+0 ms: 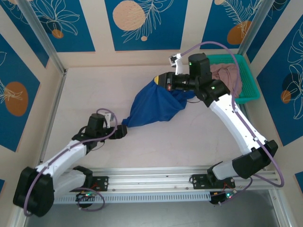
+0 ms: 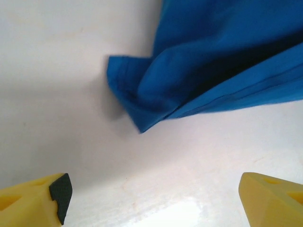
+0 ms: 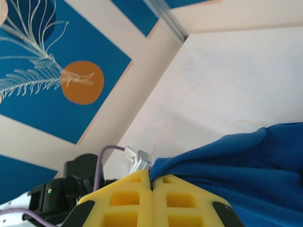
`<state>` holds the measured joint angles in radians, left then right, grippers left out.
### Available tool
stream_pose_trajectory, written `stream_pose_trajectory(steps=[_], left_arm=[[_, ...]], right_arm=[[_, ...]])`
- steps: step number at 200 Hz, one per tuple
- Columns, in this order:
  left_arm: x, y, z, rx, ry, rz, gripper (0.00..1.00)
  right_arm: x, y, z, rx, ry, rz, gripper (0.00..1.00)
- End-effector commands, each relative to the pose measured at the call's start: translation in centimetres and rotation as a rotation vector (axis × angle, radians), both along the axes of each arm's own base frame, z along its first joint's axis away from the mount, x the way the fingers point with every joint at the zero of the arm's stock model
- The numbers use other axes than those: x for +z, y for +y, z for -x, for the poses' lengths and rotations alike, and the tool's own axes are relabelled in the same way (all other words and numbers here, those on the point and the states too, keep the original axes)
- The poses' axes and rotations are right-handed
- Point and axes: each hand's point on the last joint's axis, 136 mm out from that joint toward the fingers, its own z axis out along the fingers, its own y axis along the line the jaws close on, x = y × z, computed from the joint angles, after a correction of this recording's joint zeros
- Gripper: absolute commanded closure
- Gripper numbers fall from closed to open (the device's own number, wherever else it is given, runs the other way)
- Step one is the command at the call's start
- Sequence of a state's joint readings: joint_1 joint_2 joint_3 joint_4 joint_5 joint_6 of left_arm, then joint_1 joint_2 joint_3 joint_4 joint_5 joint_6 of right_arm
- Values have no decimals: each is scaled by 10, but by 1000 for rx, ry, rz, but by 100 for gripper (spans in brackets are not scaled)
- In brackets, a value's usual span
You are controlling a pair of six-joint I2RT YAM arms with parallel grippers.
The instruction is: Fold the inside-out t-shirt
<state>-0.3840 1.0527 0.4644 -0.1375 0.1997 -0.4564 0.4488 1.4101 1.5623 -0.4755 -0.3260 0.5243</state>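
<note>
Up top, the right gripper [image 1: 160,81] holds the blue t-shirt [image 1: 156,106] up by one end over the table [image 1: 94,90]. Left wrist: the left gripper [image 2: 154,198] is wide apart, with the t-shirt corner ahead, not touching. Right wrist: fingers [image 3: 128,201] squeezed together on the t-shirt.

A robotics lab test cell, not a home or a shop: a plain white bench [image 1: 94,90] is boxed in by aluminium frame posts [image 1: 41,38] and walls hung with printed blue backdrop panels [image 1: 142,23] of leaves and orange discs. The left arm [image 1: 66,153] and the right arm [image 1: 232,113], both white and black, are bolted to a slotted aluminium rail [image 1: 156,178] at the near edge, with purple cables [image 1: 277,165] looping loose
</note>
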Motion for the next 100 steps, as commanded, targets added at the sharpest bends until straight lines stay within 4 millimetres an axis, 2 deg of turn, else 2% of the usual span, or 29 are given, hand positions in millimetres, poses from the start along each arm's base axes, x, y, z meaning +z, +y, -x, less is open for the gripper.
stream_pose_trajectory(steps=[1, 49, 100], left_arm=[[2, -13, -12, -46, -20, -25, 13], [-7, -29, -24, -87, 2, -48, 17], [-12, -5, -47, -1, 6, -206, 27]], right_arm=[[22, -16, 1, -25, -34, -24, 100], [22, -48, -8, -101, -34, -5, 100], [18, -82, -16, -185, -38, 40, 100]])
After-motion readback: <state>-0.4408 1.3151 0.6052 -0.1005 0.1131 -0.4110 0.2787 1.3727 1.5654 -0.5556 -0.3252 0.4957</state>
